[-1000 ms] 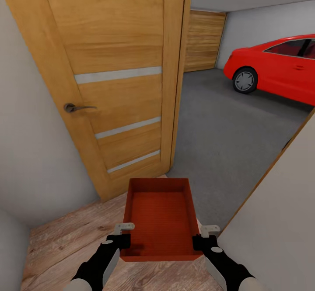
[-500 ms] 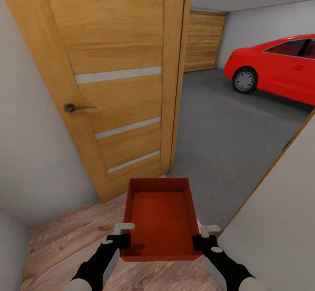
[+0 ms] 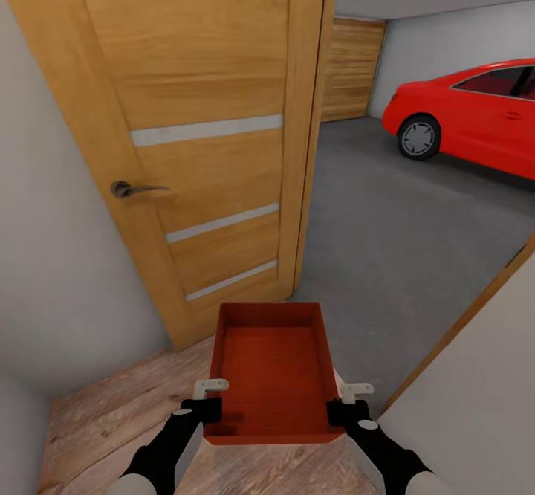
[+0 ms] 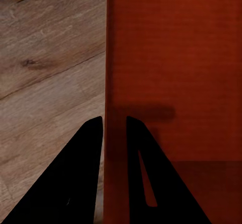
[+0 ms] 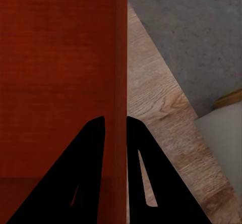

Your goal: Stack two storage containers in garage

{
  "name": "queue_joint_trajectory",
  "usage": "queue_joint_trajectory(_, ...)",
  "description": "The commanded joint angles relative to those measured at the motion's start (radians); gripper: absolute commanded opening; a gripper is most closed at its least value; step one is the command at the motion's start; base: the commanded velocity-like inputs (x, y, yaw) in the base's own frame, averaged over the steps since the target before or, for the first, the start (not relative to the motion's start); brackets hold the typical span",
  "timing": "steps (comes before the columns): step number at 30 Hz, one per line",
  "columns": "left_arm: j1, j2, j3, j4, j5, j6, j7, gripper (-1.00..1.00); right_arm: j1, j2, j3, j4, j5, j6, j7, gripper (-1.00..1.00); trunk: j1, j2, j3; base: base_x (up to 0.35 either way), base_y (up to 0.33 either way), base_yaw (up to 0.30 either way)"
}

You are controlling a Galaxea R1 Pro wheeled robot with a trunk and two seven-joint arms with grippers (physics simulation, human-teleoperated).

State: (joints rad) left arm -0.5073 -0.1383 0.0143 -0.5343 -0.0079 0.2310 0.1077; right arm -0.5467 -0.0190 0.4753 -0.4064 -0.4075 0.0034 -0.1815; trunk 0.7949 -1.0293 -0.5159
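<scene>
Now both tools, left tool (image 3: 210,398) and right tool (image 3: 346,400), clamp the storage container's (image 3: 269,369) side walls at the doorway; next, carry it onto garage floor (image 3: 401,235).

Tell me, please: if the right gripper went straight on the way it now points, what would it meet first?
The right gripper is shut on the storage container wall, so it would slide along that wall. Beyond it, probably the wood floor, then the grey garage floor; depth is unclear.
</scene>
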Motion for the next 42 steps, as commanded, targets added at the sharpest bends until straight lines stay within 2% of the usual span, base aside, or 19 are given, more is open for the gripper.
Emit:
queue_joint_trajectory(1,0.0,0.001,0.007,-0.006,-0.017,0.007,0.007,-1.0,-0.001,-0.024,-0.009,0.015,-0.014,-0.001,-0.016,-1.0,0.0,-0.001,-0.001,0.008,0.006,-0.043)
queue_joint_trajectory(19,0.0,0.001,0.007,-0.006,-0.017,0.007,0.007,-1.0,-0.001,-0.022,-0.009,0.015,-0.015,0.0,-0.016,-1.0,0.0,-0.001,-0.001,0.001,0.001,-0.187)
queue_joint_trajectory(36,0.0,0.0,0.007,-0.006,-0.017,0.007,0.008,-1.0,-0.001,-0.024,-0.007,0.015,-0.014,-0.002,-0.015,-1.0,0.0,-0.001,-0.001,0.001,0.0,-0.017)
queue_joint_trajectory(42,0.0,0.001,0.008,-0.006,-0.017,0.007,0.002,-1.0,-0.001,-0.024,-0.007,0.015,-0.014,-0.002,-0.015,-1.0,0.0,-0.001,-0.001,0.163,0.137,0.0)
